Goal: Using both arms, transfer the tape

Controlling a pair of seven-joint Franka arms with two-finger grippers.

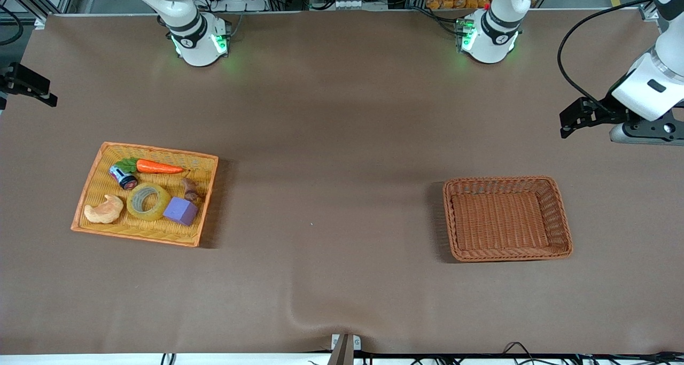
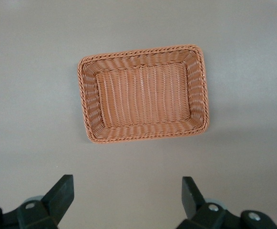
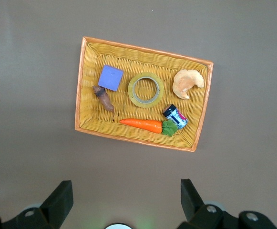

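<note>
The tape [image 1: 148,201] lies flat in the yellow tray [image 1: 96,172], between croissant [image 1: 104,210] and purple block [image 1: 180,210]. It looks light, stiff, slick: pinch its wall, one finger through the core. Left gripper [image 2: 124,195] and right gripper [image 3: 124,195] hang wide open, empty, high above the tabletop [image 1: 331,140].

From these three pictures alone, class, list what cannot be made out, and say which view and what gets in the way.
- Right tool: partly out of the front view past its edge; its wrist view cuts off all but the open fingertips.
- Left tool: the front view's edge crops its arm; fingertips open in its wrist view.
- Small dark bottle in the yellow tray: label too small to read.
- Tape: lying flat, so its underside is hidden.
- Brown basket: nothing seen in it.
</note>
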